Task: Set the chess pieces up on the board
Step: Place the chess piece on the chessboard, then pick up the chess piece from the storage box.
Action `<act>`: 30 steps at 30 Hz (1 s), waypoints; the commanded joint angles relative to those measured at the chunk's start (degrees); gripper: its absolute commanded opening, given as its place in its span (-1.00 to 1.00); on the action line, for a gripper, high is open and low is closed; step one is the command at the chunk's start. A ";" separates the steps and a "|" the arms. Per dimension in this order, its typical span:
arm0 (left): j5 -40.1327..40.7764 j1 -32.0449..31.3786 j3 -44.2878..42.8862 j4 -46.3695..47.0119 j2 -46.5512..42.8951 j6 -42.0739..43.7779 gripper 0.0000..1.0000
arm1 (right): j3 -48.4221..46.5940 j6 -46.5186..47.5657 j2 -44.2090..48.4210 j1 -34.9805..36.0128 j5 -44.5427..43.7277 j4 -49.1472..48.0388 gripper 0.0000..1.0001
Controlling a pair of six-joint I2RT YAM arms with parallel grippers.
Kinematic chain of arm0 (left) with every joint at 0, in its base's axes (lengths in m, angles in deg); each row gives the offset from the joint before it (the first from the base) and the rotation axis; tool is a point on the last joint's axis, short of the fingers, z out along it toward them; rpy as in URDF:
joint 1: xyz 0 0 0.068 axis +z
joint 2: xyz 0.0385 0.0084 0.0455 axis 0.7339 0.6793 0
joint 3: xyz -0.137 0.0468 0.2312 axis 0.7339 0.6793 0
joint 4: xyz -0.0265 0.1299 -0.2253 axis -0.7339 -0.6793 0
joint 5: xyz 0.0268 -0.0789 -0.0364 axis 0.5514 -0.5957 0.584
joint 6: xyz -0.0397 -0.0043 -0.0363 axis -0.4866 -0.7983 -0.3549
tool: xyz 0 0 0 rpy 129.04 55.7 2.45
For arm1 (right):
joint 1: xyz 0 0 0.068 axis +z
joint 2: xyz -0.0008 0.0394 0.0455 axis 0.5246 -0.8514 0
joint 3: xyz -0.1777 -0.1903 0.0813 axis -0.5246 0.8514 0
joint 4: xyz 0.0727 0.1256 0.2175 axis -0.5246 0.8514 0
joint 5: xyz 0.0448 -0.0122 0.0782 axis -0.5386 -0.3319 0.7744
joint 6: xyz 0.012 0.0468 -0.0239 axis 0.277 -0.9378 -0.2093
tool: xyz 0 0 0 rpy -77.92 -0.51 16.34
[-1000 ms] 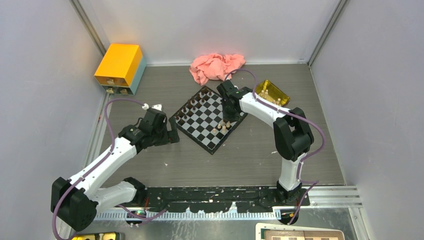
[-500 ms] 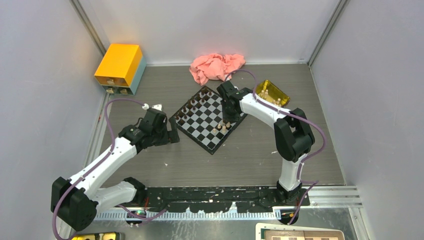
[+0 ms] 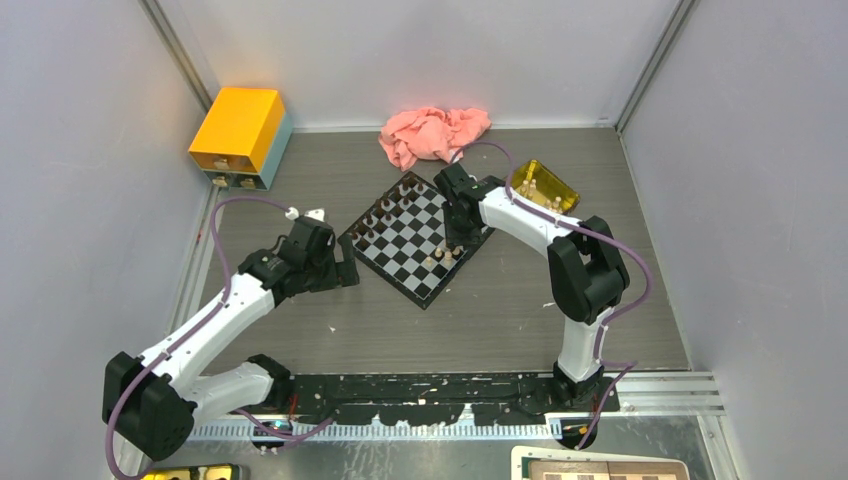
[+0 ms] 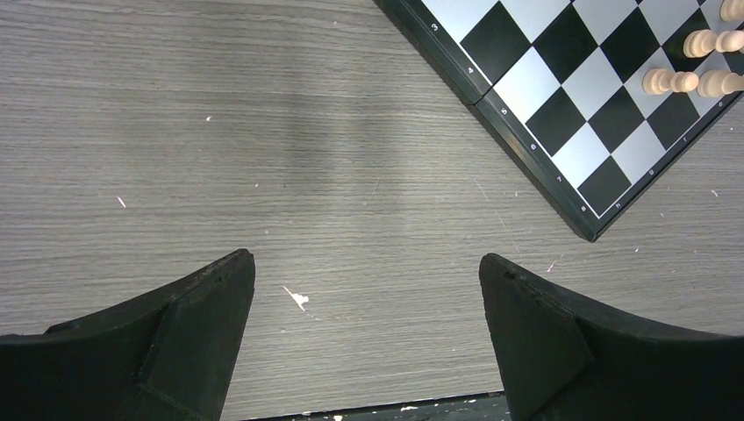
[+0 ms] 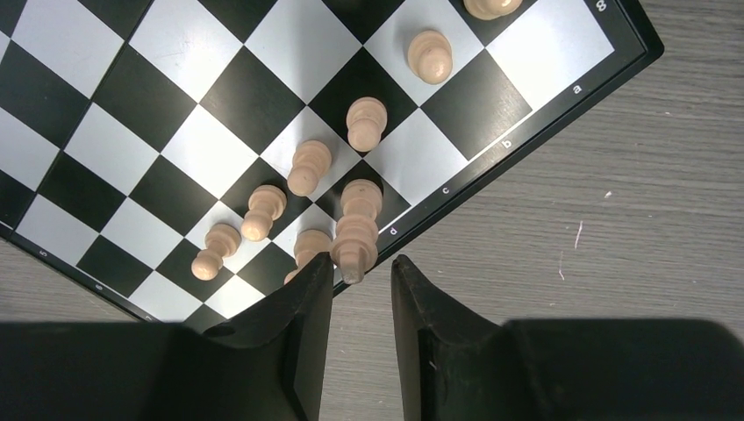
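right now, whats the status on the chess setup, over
Left pincer open, empty, off the board. Right pincer open around a tall pale piece at the board edge. Nothing in the way.

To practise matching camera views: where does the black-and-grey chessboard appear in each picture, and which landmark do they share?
Top external: board at centre, diamond-wise.
Left wrist: board, upper right corner.
Right wrist: board across the upper left.
Shared landmark: pale pieces near one edge.
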 commanded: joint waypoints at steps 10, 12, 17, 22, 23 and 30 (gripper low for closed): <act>0.13 -0.15 -1.20 2.70 0.78 -0.43 0.99 | -9.01 0.64 8.10 -0.11 -4.22 4.38 -0.13; 0.17 -0.17 -1.26 2.80 0.99 -0.43 0.99 | -10.39 0.71 8.59 -1.01 -5.43 4.60 -0.04; 0.47 -0.15 -0.95 2.83 0.93 -0.52 0.99 | -12.73 0.51 8.27 -6.83 -5.70 3.36 0.11; 0.90 -0.17 -1.15 2.71 1.34 -0.52 0.99 | -15.77 0.85 4.20 -14.48 -5.12 2.03 0.28; 0.99 -0.17 -1.26 2.57 1.48 -0.52 0.99 | -16.34 1.13 2.92 -15.67 -5.17 1.98 0.29; 1.42 -0.17 -2.20 2.02 2.88 -0.17 0.99 | -19.06 1.08 -4.82 -21.34 -4.05 -0.40 0.30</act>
